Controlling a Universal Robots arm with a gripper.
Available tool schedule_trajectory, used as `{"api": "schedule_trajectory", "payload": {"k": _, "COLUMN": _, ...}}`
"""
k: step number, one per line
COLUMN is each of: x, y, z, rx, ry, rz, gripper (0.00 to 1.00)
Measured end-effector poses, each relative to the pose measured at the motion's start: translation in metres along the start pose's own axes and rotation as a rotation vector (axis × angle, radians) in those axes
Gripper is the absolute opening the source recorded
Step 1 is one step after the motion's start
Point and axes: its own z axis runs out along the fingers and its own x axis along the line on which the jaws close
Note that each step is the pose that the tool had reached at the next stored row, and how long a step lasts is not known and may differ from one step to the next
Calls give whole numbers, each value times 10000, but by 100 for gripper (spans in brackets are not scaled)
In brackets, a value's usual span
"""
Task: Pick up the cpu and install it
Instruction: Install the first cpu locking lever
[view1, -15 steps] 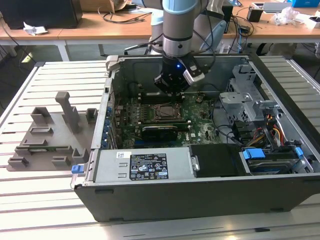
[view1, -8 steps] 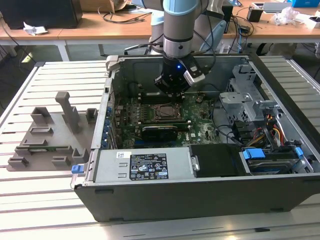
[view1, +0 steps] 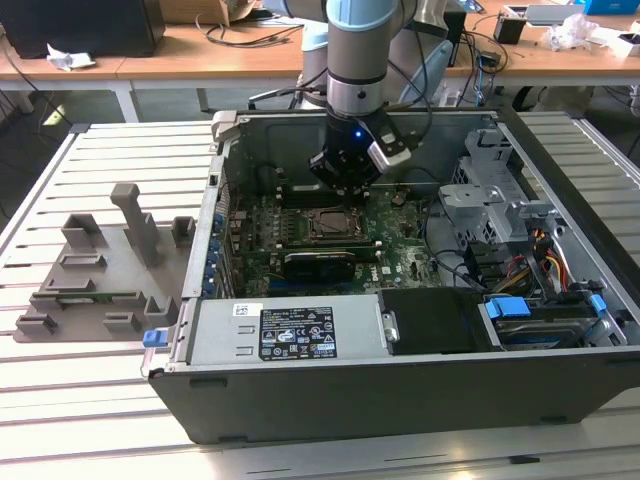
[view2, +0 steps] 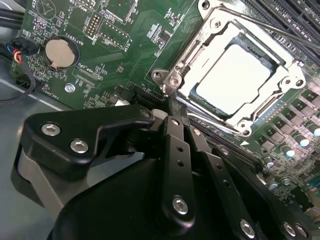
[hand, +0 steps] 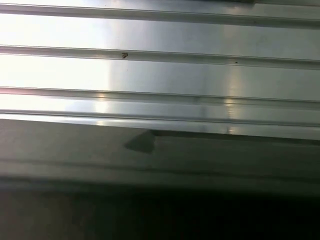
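We see the cpu (view2: 235, 80), shiny and square, seated inside the socket frame (view2: 176, 80); the gripper (view2: 172, 107) beside it seems closed and empty.

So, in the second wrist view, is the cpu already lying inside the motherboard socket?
Yes, the cpu lies flat inside the socket's metal frame, and the gripper is beside it with nothing between its fingers.
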Motion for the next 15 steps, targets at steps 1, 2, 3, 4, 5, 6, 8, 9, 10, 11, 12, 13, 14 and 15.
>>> {"api": "schedule_trajectory", "payload": {"k": 1, "x": 0, "y": 6, "z": -3, "rx": 2, "ry": -3, "rz": 1, "gripper": 11}}
{"api": "schedule_trajectory", "payload": {"k": 2, "x": 1, "y": 16, "z": -4, "rx": 3, "ry": -3, "rz": -1, "gripper": 11}}
{"api": "schedule_trajectory", "payload": {"k": 3, "x": 2, "y": 25, "z": -4, "rx": 3, "ry": -3, "rz": -2, "gripper": 11}}
{"api": "schedule_trajectory", "payload": {"k": 4, "x": 2, "y": 34, "z": -4, "rx": 3, "ry": -3, "rz": -2, "gripper": 11}}
{"api": "schedule_trajectory", "payload": {"k": 5, "x": 3, "y": 40, "z": -5, "rx": 11, "ry": -2, "rz": -1, "gripper": 11}}
{"api": "schedule_trajectory", "payload": {"k": 6, "x": 4, "y": 44, "z": -6, "rx": 10, "ry": -2, "rz": -1, "gripper": 11}}
{"api": "schedule_trajectory", "payload": {"k": 8, "x": 3, "y": 46, "z": -5, "rx": 5, "ry": -1, "rz": -3, "gripper": 11}}
{"api": "schedule_trajectory", "payload": {"k": 9, "x": 3, "y": 46, "z": -4, "rx": 2, "ry": -2, "rz": -2, "gripper": 11}}
{"api": "schedule_trajectory", "payload": {"k": 10, "x": 3, "y": 42, "z": -2, "rx": -7, "ry": -5, "rz": -1, "gripper": 11}}
{"api": "schedule_trajectory", "payload": {"k": 11, "x": 3, "y": 28, "z": -1, "rx": -4, "ry": -7, "rz": -1, "gripper": 11}}
{"api": "schedule_trajectory", "payload": {"k": 12, "x": 4, "y": 19, "z": -3, "rx": 1, "ry": -4, "rz": -1, "gripper": 11}}
{"api": "schedule_trajectory", "payload": {"k": 13, "x": 4, "y": 12, "z": -4, "rx": 2, "ry": -3, "rz": -2, "gripper": 11}}
{"api": "schedule_trajectory", "payload": {"k": 14, "x": 6, "y": -8, "z": 5, "rx": 10, "ry": 4, "rz": -1, "gripper": 11}}
{"api": "schedule_trajectory", "payload": {"k": 15, "x": 6, "y": -29, "z": 53, "rx": 78, "ry": 19, "rz": -1, "gripper": 11}}
